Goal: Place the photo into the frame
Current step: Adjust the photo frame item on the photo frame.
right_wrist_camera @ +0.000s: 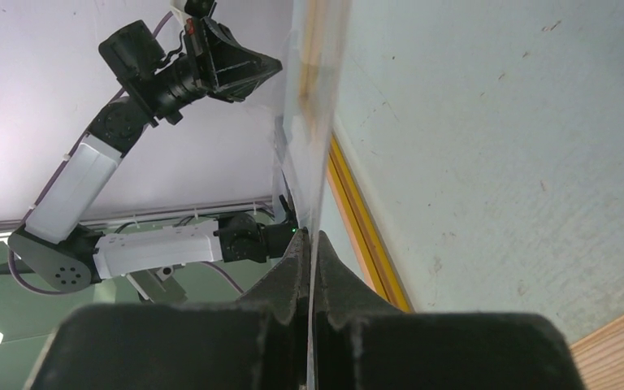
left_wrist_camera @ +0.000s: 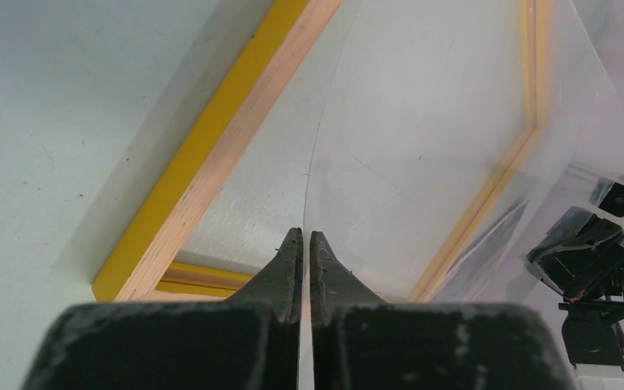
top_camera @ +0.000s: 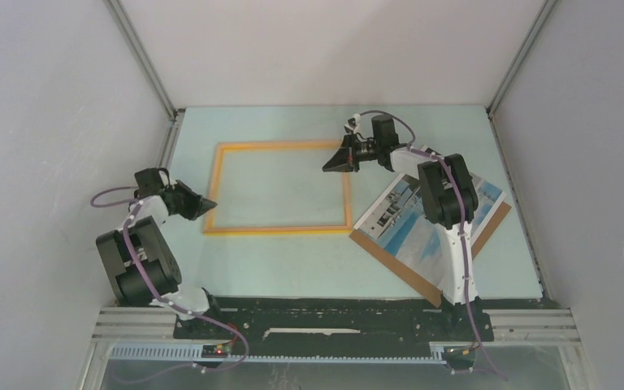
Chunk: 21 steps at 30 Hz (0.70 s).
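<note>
Two claws are at work, and both are pressed together on the same thing. The left claw (top_camera: 209, 205) is by the near left corner of the frame (top_camera: 280, 231). It pinches the edge of a thin clear sheet (left_wrist_camera: 422, 146). The right claw (top_camera: 327, 167) is at the far right corner of the frame, and it pinches the other side of that clear sheet. You can see right through the sheet, so from above it is very hard to spot.

The frame lies flat on the pale blue table (top_camera: 292, 272), left of the middle. It has a thin yellow wooden rim. I think the clear sheet is being held up off the frame at those two corners, but I cannot tell how high.

The photo (top_camera: 400, 221) is not in the frame yet. It lies on the right side of the table, well apart from both claws. It shows blue sky and pale buildings. It rests on top of a brown backing board (top_camera: 390, 260), and the right arm hides part of it.

So the job is only at its start, I think. The frame looks opened up. What is left is most of it: the clear sheet has to be dealt with, the photo has to be picked up, and then it has to be laid inside the yellow rim.
</note>
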Available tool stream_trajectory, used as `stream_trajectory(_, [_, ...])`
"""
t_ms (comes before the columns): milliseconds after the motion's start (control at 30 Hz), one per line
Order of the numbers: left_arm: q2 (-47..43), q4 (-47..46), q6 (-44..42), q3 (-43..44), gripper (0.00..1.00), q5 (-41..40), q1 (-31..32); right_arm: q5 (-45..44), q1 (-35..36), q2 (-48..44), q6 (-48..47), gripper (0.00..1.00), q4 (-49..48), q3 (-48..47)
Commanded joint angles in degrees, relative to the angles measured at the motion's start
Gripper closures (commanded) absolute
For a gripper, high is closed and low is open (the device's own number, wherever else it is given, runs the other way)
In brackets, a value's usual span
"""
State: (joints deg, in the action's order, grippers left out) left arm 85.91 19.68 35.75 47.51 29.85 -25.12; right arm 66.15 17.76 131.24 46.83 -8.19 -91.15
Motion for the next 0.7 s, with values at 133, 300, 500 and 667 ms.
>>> stream_trajectory(133, [1.55,-2.1,1.71,4.19,1.0,0.75,-0.47,0.39,-0.25,2.3,0.32,1.0,-0.42,-5.79])
stream_trajectory(300, [2.9,-2.19,2.03,4.61,1.0,0.78,-0.46,0.3,-0.29,3.43,0.66,1.0,0.01,-7.5])
stream_trajectory(500, [3.97,-2.38,2.22,4.73,1.0,0.44,-0.48,0.21,-0.52,4.76,0.84,1.0,0.41,-8.94])
stream_trajectory(667, [4.91,-2.68,3.02,5.51,1.0,0.54,-0.46,0.06,-1.16,5.51,1.31,1.0,0.27,-9.96])
